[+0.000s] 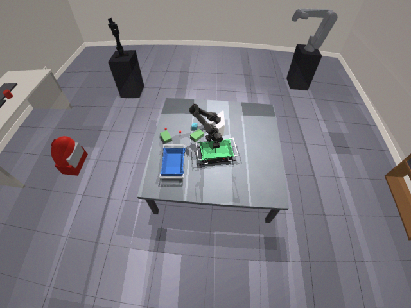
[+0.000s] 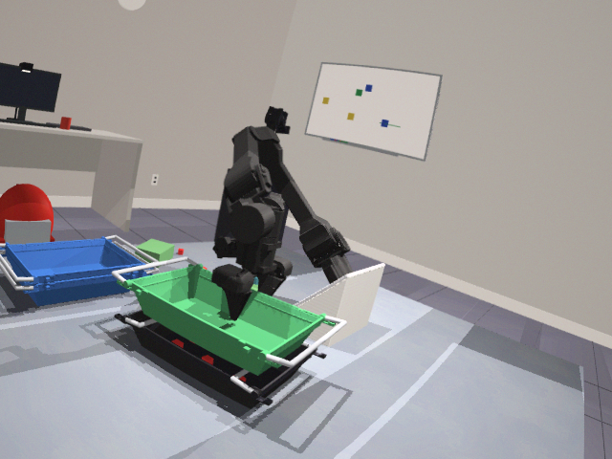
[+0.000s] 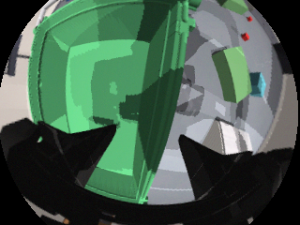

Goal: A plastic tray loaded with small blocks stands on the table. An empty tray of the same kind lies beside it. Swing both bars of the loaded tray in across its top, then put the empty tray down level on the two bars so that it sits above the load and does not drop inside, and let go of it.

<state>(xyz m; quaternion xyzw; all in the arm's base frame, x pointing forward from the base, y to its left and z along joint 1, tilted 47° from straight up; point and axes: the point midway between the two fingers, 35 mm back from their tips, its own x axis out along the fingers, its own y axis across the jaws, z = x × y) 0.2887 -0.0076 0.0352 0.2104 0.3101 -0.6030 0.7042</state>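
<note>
Its fingers parted, the gripper (image 1: pixel 216 145) (image 2: pixel 234 318) (image 3: pixel 148 133) is straddling the green tray's (image 1: pixel 217 149) (image 2: pixel 197 309) (image 3: pixel 105 84) wall; below, the black tray (image 1: pixel 217 161) (image 2: pixel 185 362) is apparently supporting it, leaving withdrawal.

1 tray (image 1: pixel 217 149) (image 2: pixel 222 328) (image 3: pixel 108 84) sits above another (image 1: pixel 200 161) (image 2: pixel 187 367), beside a 3rd (image 1: pixel 173 162) (image 2: pixel 74 267).

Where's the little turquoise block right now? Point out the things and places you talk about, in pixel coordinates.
In the top view, the turquoise block (image 1: pixel 194 126) (image 3: pixel 258 84) lies on the table (image 1: pixel 265 159), left of the robot arm, just behind a green block (image 1: pixel 197 135) (image 3: pixel 232 75).
</note>
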